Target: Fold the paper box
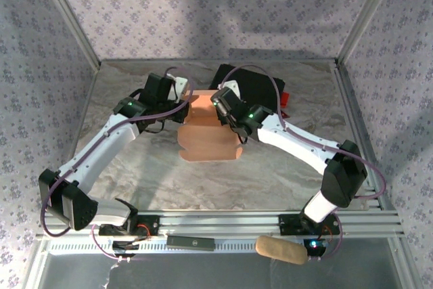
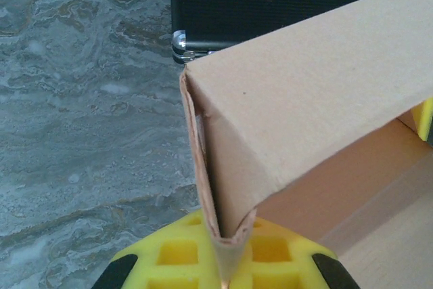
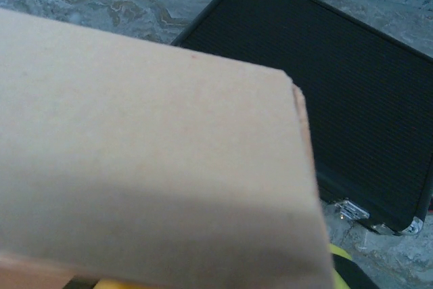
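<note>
Seen from above, a metal rail (image 1: 270,221) runs along the near table (image 1: 169,181) edge. A small black bar (image 1: 191,241) and a tan roll (image 1: 281,250) lie at 6 o'clock.

The left arm (image 1: 101,147) reaches in from 7 o'clock and the right arm (image 1: 298,143) from 5 o'clock. They meet over the middle of the grey marbled table.

The paper box (image 1: 206,140), salmon-pink cardboard, sits at the table's centre between the two wrists. It is partly raised into a box shape, with flat flaps spread toward 6 o'clock.

From the left wrist, the left jaws are clamped together on a folded corner edge of the box. The cardboard is pinched between the yellow pads (image 2: 179,255). An upright wall rises from there and turns toward 3 o'clock.

From the right wrist, a cardboard panel covers the near view. I cannot tell whether the right jaws are apart or together.

Beyond the box, at 1 o'clock, lies a black hard case (image 1: 260,86) with metal latches, flat on the table.
</note>
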You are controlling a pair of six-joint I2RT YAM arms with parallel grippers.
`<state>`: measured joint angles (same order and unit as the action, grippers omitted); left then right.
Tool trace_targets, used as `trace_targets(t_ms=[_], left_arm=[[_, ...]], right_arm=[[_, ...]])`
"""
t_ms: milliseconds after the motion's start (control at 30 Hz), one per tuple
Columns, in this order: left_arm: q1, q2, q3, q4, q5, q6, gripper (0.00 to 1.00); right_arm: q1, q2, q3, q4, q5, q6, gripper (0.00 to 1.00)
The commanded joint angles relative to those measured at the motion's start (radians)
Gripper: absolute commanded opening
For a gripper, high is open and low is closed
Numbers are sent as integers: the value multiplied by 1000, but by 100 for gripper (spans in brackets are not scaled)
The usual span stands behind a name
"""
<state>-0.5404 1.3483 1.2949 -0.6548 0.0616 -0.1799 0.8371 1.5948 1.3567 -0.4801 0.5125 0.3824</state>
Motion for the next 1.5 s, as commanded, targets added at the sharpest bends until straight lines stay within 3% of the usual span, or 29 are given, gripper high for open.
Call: trace_targets(t_ms=[0,300,567,600,767,967,1267,1467], left_arm=[[-19,-37,17,17,-5,-31,0],[-101,-13,54,-17,-178,-119,0],[-121,-13,55,-17,-218,-160,0],[-121,-11,56,-17,-215,-161,0],[-127,-2,63,-47,-217,-161,0],[-127,10,71,-59,-220,-161,0],[-126,26,86,-69,-219,-161,0],[-128,26,90,-71,-212,-159,0]], right_arm=[[0,-3,14,-20,33,13,13],[8,51,94,-179,166,111,0],[13,7,56,-126,109,85,0],[12,-2,55,-126,94,76,2],[-9,-48,67,-83,-28,36,32],[-23,-83,101,-88,-138,19,46],[-69,-121,102,-98,-189,30,47],[-91,-100,96,-92,-193,31,33]])
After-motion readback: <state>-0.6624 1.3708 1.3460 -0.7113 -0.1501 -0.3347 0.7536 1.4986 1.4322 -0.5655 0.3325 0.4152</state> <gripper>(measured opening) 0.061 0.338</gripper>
